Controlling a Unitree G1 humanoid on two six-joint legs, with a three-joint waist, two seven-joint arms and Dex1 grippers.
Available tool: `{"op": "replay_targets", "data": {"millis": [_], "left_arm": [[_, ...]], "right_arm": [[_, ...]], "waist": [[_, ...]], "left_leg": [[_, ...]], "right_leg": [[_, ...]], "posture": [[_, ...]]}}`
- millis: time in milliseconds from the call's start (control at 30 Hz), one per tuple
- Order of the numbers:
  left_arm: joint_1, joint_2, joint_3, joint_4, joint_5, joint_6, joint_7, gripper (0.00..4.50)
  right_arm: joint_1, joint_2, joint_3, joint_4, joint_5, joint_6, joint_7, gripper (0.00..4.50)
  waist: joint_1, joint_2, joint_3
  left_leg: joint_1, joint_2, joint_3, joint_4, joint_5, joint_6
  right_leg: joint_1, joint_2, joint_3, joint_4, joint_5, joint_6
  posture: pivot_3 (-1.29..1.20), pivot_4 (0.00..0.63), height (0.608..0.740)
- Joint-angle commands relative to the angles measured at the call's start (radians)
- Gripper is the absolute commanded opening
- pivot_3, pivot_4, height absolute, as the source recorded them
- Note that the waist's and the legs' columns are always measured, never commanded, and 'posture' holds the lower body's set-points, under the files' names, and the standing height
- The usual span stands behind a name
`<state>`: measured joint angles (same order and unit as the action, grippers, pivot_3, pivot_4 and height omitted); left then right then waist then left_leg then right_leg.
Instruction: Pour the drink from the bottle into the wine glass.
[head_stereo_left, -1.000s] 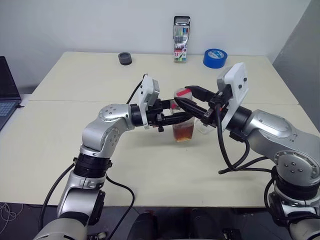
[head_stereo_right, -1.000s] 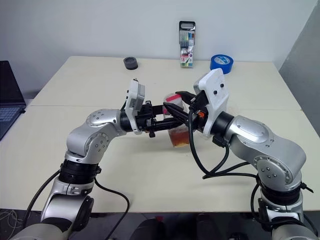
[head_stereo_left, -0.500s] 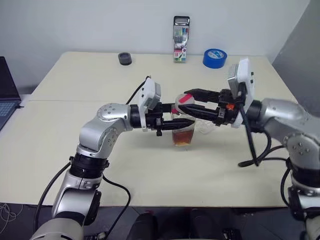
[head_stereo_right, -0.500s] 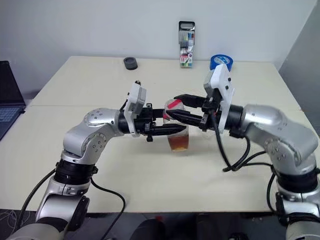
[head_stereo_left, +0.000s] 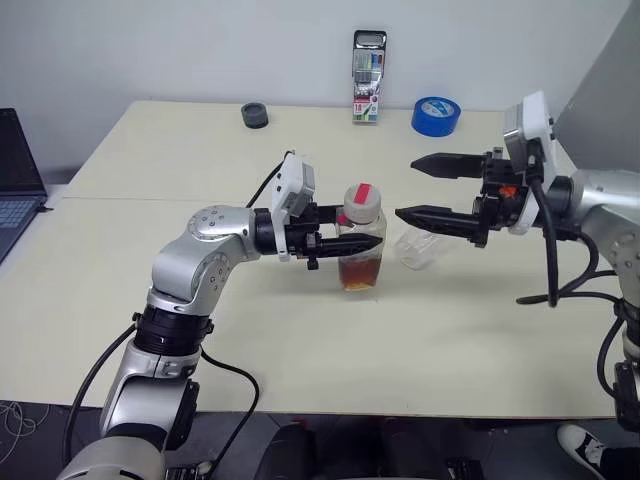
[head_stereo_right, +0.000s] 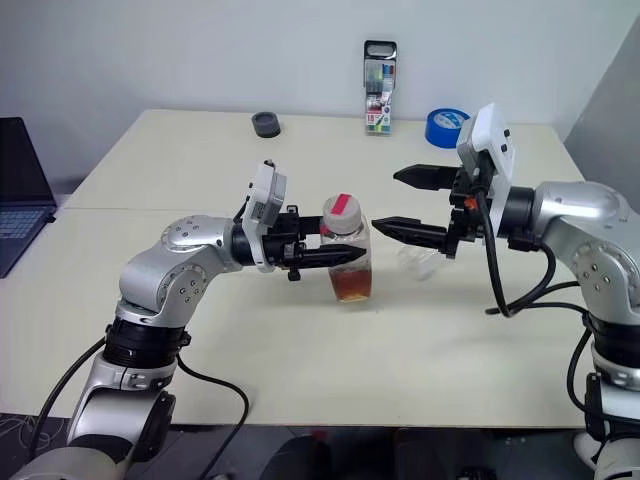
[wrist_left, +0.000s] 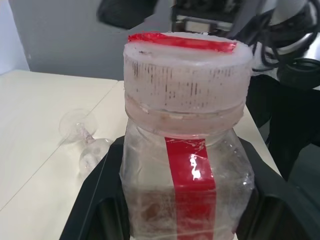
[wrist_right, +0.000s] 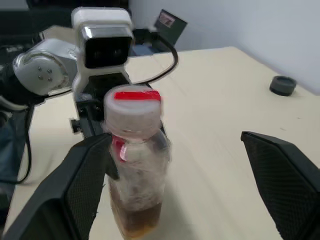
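Observation:
The bottle (head_stereo_left: 360, 240) stands upright on the table with its whitish, red-taped cap (head_stereo_left: 362, 196) on. The reddish-brown drink (head_stereo_left: 360, 272) fills its lower part. My left gripper (head_stereo_left: 345, 230) reaches in level from the left and is shut on the bottle's body, seen close up in the left wrist view as bottle (wrist_left: 187, 165). My right gripper (head_stereo_left: 406, 187) hovers open to the right of the bottle, apart from it, with nothing between its fingers (wrist_right: 85, 180). The wine glass (head_stereo_left: 420, 250) lies on its side on the table just right of the bottle, below the right gripper.
At the table's far edge stand a marker pack (head_stereo_left: 368, 62), a blue tape roll (head_stereo_left: 435, 116) and a small black round object (head_stereo_left: 254, 115). A laptop (head_stereo_left: 15, 170) sits at the far left.
My right gripper, which was closed around the bottle's cap, has opened wide and drawn back to the right. The left gripper and the bottle have stayed put.

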<state>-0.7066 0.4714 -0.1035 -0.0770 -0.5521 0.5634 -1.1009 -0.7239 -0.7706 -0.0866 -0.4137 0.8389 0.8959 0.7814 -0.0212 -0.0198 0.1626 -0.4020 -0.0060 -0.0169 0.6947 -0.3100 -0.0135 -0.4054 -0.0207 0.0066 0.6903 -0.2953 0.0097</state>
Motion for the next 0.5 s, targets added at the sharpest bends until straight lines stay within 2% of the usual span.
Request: {"op": "replay_targets", "data": {"millis": [33, 267, 500], "left_arm": [[-0.008, -0.007, 0.032, -0.041, -0.022, -0.019, 0.008, 2.12], [-0.021, -0.014, 0.02, -0.03, -0.006, -0.033, 0.011, 2.12], [-0.026, -0.019, 0.019, -0.022, 0.004, -0.045, 0.014, 2.12]], "right_arm": [[0.019, 0.07, -0.048, -0.153, 0.066, 0.049, -0.175, 4.48], [0.05, 0.221, 0.029, -0.217, -0.014, 0.017, -0.371, 4.48], [0.088, 0.251, 0.063, -0.206, -0.092, -0.035, -0.386, 4.48]], "waist": [[-0.005, 0.0, 0.0], [-0.006, 0.0, 0.0], [-0.006, 0.0, 0.0]], "left_leg": [[0.0, 0.0, 0.0, 0.0, 0.0, 0.0], [0.001, 0.0, 0.0, 0.001, 0.0, 0.0], [0.001, -0.001, 0.0, 0.001, 0.0, 0.0]], "right_leg": [[0.0, 0.0, 0.0, 0.001, 0.0, 0.0], [0.0, 0.0, 0.0, 0.004, 0.0, 0.0], [0.0, 0.0, 0.0, 0.003, 0.0, 0.0]], "posture": [[0.0, 0.15, 0.74], [0.0, 0.15, 0.74], [0.0, 0.15, 0.74]]}}
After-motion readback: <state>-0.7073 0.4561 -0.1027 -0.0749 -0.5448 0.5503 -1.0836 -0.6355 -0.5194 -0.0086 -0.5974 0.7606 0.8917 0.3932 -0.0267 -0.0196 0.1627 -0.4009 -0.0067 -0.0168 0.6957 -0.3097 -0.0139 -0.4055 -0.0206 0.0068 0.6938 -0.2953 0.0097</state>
